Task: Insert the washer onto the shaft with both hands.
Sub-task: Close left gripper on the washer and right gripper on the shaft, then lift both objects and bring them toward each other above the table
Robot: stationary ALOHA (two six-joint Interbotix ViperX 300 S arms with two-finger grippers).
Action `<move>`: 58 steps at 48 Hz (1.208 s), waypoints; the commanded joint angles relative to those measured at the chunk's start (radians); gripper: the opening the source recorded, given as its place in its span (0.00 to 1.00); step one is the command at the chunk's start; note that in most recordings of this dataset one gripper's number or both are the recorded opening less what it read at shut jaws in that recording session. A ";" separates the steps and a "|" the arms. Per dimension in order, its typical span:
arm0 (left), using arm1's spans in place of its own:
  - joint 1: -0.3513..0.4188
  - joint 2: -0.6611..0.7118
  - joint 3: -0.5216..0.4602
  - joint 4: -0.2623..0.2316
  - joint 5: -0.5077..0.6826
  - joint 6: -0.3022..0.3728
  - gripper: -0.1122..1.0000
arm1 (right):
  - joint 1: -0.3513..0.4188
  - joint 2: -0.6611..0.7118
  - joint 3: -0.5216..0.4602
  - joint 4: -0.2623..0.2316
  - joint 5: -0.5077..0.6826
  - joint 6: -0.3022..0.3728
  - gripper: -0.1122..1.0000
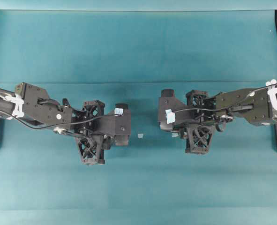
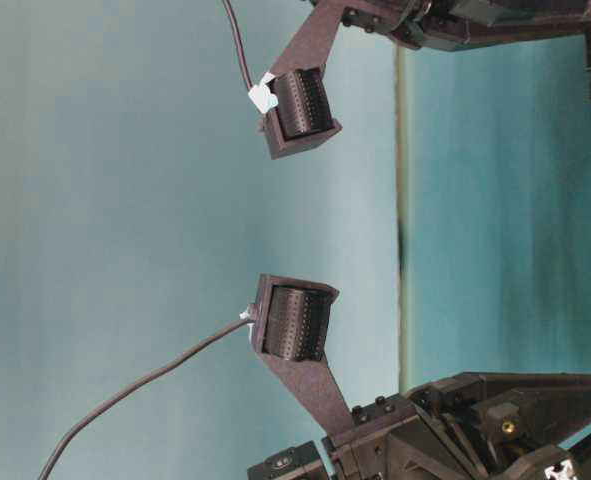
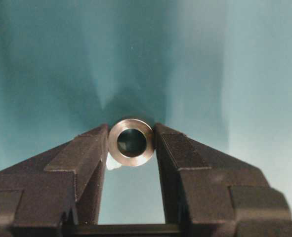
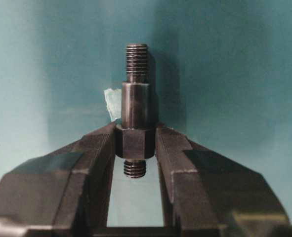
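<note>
Pinching the slick, rigid washer [image 3: 131,142] at three and nine o'clock, left gripper [image 3: 131,148]; right gripper [image 4: 135,145] clamps the shaft [image 4: 135,106] by its hex.

Washer [image 3: 131,142]: silvery metal rim, dark centre hole with a greenish reflection; shaft [image 4: 135,109]: dark grey metal, finely ridged threading at both ends, smooth mid-section, faint sheen; left gripper [image 3: 131,148] and right gripper [image 4: 135,145]: matte black, grainy-textured fingers; lattice-patterned black bodies are seen overhead; table surface [image 1: 138,47]: uniform teal; tape scrap [image 1: 140,135]: pale blue-white; cable [image 2: 145,385]: black; ridged black wrist-camera housings are seen at table level.
</note>
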 commanded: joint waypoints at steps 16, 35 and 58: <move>-0.009 -0.006 -0.009 0.000 -0.006 0.002 0.42 | -0.021 0.005 0.005 -0.009 0.029 -0.064 0.11; -0.012 -0.006 -0.008 0.002 -0.006 -0.003 0.42 | -0.041 0.005 0.002 -0.011 0.031 -0.072 0.11; -0.014 -0.009 -0.009 0.000 -0.006 -0.002 0.42 | -0.035 0.002 0.002 -0.011 0.026 -0.112 0.11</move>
